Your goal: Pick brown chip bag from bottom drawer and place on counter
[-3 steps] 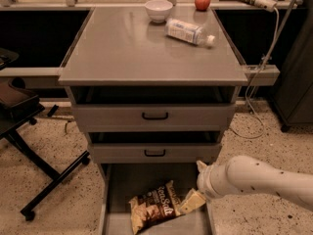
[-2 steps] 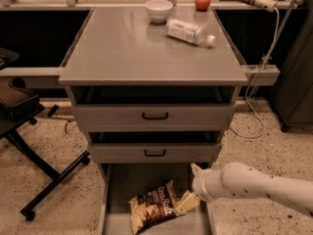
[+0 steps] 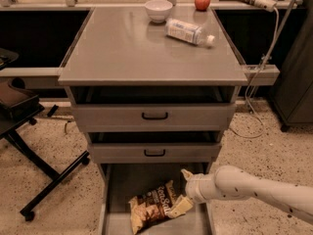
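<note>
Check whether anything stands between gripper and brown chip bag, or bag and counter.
Nothing visible separates the gripper from the brown chip bag beside it. Upward, two partly open upper drawers overhang the bottom drawer rear, below the counter.

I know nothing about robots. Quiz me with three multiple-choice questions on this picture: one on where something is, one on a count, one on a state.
1. Where is the chip bag?
A on the counter
B on the room floor
C in the bottom drawer

2. How many drawers does the cabinet have?
A three
B two
C five

3. How is the bottle?
A upright
B lying on its side
C standing on its cap

Answers:
1 C: the bag lies on the bottom drawer's floor, with the gripper at its right end.
2 A: two handled drawers sit above the open one.
3 B: it lies flat on the counter near the bowl.
</note>
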Motion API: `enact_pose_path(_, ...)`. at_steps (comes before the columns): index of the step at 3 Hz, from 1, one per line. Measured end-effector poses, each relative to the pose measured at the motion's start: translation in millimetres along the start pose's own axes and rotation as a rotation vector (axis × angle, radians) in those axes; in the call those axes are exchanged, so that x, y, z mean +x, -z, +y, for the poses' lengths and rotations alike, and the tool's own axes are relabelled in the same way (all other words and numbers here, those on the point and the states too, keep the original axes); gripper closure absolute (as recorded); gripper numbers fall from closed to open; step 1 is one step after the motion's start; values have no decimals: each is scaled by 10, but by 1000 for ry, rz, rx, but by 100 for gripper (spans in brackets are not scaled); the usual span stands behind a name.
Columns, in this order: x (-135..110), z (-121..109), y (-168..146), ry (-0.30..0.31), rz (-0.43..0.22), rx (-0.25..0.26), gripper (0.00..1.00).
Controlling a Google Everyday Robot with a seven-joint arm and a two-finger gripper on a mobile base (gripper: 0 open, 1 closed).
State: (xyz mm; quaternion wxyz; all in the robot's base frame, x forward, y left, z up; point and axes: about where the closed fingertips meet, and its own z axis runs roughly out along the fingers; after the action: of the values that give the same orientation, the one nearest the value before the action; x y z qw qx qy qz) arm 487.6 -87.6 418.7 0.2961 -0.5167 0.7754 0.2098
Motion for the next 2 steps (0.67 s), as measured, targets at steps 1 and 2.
enact_pose_path(1, 0, 0, 0, 0, 0, 0, 0)
enact_pose_path(2, 95, 4, -151, 12, 0, 5, 0)
